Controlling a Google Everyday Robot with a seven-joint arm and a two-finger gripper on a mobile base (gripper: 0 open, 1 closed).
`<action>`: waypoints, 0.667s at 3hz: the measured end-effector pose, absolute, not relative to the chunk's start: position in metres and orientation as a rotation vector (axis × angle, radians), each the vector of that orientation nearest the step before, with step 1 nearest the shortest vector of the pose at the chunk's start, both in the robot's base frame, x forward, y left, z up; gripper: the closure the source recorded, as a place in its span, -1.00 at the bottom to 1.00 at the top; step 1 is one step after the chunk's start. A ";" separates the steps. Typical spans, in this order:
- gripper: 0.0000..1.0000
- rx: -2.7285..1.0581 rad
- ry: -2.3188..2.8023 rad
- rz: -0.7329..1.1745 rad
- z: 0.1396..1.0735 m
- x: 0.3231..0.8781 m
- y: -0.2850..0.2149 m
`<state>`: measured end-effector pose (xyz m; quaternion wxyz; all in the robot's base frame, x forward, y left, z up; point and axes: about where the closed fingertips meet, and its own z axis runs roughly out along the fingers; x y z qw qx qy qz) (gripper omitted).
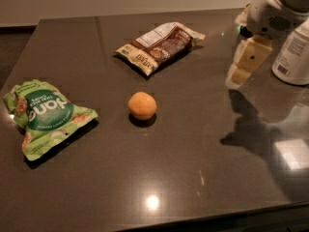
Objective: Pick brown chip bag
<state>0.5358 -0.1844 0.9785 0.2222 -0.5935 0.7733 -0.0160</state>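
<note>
1. While the white arm (275,8) comes in from the far right corner, its gripper (240,71) hangs over the right part of the table (193,178). It points down and a little to the left, well above the dark surface, and its shadow falls just in front of it.
2. From where I stand, the gripper carries nothing. Whether it is set wide or narrow I cannot tell, since only one cream-coloured side of it faces me.
3. The brown chip bag (159,46) lies flat on the far middle of the table, well to the left of the gripper and clear of it. It lies at a slant, with a white printed label facing up towards its left end and the darker brown part running to the right.
4. An orange (142,105) sits near the middle of the table, on the near side of the brown chip bag and apart from it.
5. A green bag (46,117) lies crumpled by the left edge of the table, well apart from the orange. Its white lettering reads upside down from here.
6. A white container (294,57) with small print on it stands at the right edge of the view, just beside the gripper. I cannot tell whether the two touch.
7. A bright spot of light glints on the table near its front edge.
</note>
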 end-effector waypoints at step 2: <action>-1.00 -1.636 2.078 -0.037 0.965 0.637 -0.151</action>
